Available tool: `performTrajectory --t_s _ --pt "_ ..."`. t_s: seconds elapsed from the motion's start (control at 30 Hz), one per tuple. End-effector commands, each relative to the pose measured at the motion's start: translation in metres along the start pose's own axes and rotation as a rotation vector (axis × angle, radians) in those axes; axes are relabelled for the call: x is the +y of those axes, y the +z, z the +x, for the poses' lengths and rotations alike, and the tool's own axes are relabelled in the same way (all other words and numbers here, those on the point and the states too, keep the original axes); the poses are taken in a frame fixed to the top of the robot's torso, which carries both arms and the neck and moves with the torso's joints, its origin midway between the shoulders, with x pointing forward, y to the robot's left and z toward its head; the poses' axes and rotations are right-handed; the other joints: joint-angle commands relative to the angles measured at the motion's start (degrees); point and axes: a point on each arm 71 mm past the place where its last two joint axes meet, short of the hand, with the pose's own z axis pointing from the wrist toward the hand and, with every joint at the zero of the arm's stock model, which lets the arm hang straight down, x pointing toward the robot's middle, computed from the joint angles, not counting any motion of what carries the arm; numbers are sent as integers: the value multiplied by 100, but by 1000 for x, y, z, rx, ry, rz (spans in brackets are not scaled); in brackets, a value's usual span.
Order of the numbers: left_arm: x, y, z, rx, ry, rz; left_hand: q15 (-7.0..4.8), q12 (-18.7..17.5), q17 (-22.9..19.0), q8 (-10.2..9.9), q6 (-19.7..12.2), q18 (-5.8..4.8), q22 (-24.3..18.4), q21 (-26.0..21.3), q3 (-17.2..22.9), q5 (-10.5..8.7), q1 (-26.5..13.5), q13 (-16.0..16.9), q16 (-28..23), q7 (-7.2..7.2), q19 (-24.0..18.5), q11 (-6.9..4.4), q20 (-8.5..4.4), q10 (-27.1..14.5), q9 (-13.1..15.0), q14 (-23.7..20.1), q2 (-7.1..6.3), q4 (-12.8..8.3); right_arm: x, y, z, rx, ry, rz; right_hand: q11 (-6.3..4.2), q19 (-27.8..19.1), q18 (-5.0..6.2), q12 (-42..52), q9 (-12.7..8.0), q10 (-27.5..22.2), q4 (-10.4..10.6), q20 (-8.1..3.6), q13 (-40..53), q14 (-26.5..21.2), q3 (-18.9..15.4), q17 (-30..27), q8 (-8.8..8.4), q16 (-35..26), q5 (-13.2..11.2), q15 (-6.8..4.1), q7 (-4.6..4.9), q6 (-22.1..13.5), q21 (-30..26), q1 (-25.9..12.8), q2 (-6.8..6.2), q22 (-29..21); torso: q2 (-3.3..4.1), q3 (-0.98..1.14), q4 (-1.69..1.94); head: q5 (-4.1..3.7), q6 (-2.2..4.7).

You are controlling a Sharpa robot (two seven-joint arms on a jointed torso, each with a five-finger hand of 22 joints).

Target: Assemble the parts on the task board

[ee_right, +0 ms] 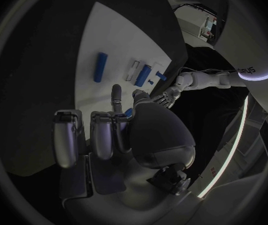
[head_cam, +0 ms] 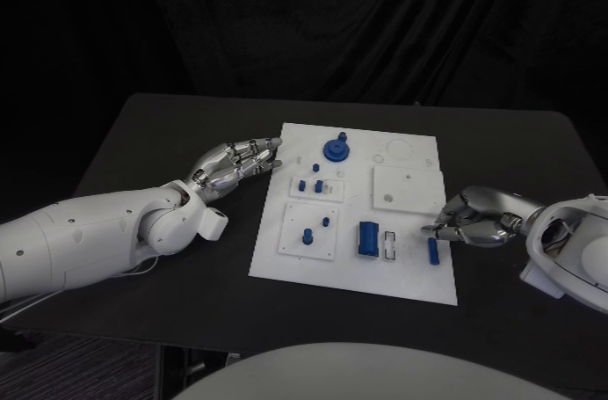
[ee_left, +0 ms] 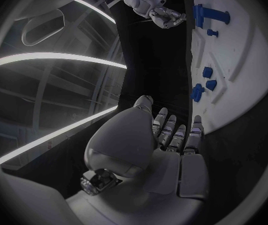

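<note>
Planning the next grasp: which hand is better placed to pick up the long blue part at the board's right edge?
Probably the right hand: it hovers right beside the long blue part, while the left hand sits off the task board's opposite edge.

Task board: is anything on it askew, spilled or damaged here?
Nothing stands out. The task board lies flat on the table, and its blue parts sit on it with no visible damage. Both the left hand and right hand hover near its edges.

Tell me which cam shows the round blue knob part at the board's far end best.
Head view: the round blue knob part stands unobstructed near the far edge of the task board. Left wrist view shows it edge-on beside the left hand. In the right wrist view I cannot pick it out with confidence.
</note>
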Motion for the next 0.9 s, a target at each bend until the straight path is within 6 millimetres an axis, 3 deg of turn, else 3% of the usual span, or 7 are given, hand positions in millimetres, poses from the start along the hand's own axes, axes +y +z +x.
performTrajectory --t_s 0.03,0.33,0.5,0.8,0.83,0.87,0.9 --pt "-5 -1 0 -11 7 71 -26 21 9 26 36 109 -4 18 9 25 18 1 21 -7 24 -14 -22 28 6 28 -34 4 -17 -3 -4 -55 -87 120 10 585 -124 -13 1 597 -3 12 1507 594 15 1486 -23 26 2 10 -14 91 50 25 -70 1493 -3 -4 -9 1 1" --pt "-4 0 1 -5 2 60 -23 22 8 29 31 107 -17 15 21 32 25 -1 19 6 17 -7 -21 21 5 23 -22 8 -26 -3 2 -72 -191 182 -100 589 -126 -13 411 597 -58 -101 1507 584 67 1436 330 7 7 -126 -150 233 61 199 -196 1496 -6 -11 7 -110 1" --pt "-3 0 1 -2 0 54 -17 22 7 28 23 105 -16 15 30 32 31 -2 18 5 19 5 -17 16 3 22 -14 9 -23 -1 9 -59 -220 180 -134 597 -131 -13 624 597 -35 -143 1507 583 100 1434 493 6 8 -163 -185 210 76 230 -225 1502 -2 -4 -11 -108 1" --pt "-3 0 1 1 -3 47 6 24 6 22 -8 99 -30 12 53 30 48 -5 14 -1 12 43 -3 2 -4 17 1 10 -15 2 17 -53 -227 154 -150 589 -127 -13 869 597 53 -166 1507 580 91 1420 663 1 4 -181 -199 169 63 22 -216 1497 -2 -6 -1 -123 1" --pt "-3 -1 1 2 -4 45 8 24 6 20 -14 99 -31 11 56 30 49 -5 14 -1 11 46 -1 1 -4 16 4 10 -14 3 17 -54 -226 151 -172 589 -127 -13 957 597 -22 -139 1507 580 31 1416 722 0 -530 -222 -199 152 63 -145 -180 1497 -3 -5 -3 -121 1" --pt "-3 -1 0 2 -4 44 11 23 6 19 -19 98 -33 11 59 30 51 -6 13 -1 10 49 1 -1 -5 16 7 10 -14 3 18 -55 -225 148 -160 586 -125 -13 1089 597 -122 -187 1507 578 -69 1407 813 -3 -1733 -205 -214 133 59 -373 -76 1495 0 -4 -4 -124 1" --pt "-3 -1 0 2 -4 43 11 23 6 19 -19 98 -33 11 59 30 51 -6 13 -1 10 49 1 -1 -5 16 7 10 -13 3 18 -55 -225 147 -161 585 -125 -13 1116 597 -88 -188 1507 578 -79 1409 827 -2 -1794 -196 -208 128 56 -400 -78 1494 -2 -4 -6 -122 1"
